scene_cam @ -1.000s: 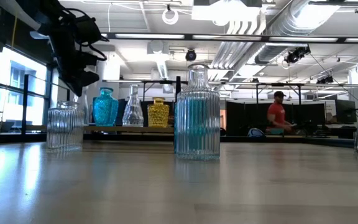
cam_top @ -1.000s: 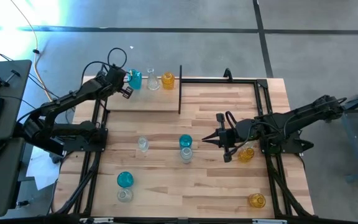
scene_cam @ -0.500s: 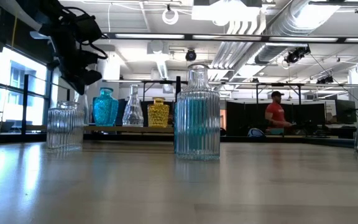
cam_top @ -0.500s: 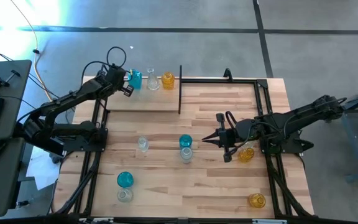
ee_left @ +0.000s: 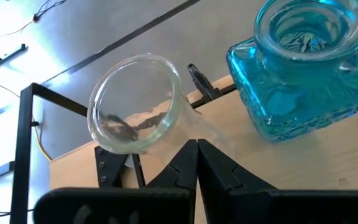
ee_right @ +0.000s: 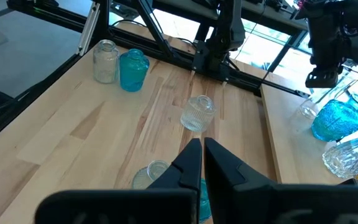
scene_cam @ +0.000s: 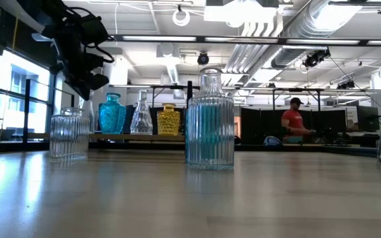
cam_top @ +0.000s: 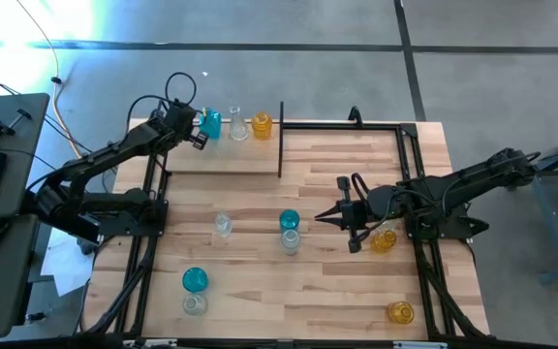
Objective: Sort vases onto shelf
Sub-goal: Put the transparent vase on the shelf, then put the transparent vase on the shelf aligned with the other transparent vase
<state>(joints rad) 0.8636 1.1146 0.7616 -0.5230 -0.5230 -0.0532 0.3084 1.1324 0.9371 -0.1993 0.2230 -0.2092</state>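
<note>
Beside the left tool [cam_top: 199, 129], a teal vase [cam_top: 211, 123].

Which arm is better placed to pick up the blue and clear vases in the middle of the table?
The right one. The right gripper hangs beside the blue vase and clear vase, fingers shut. The left gripper is far off at the shelf.

Glossy ribbed glass vases [cam_top: 290, 221] on pale matt wood table [cam_top: 337, 281]
</note>
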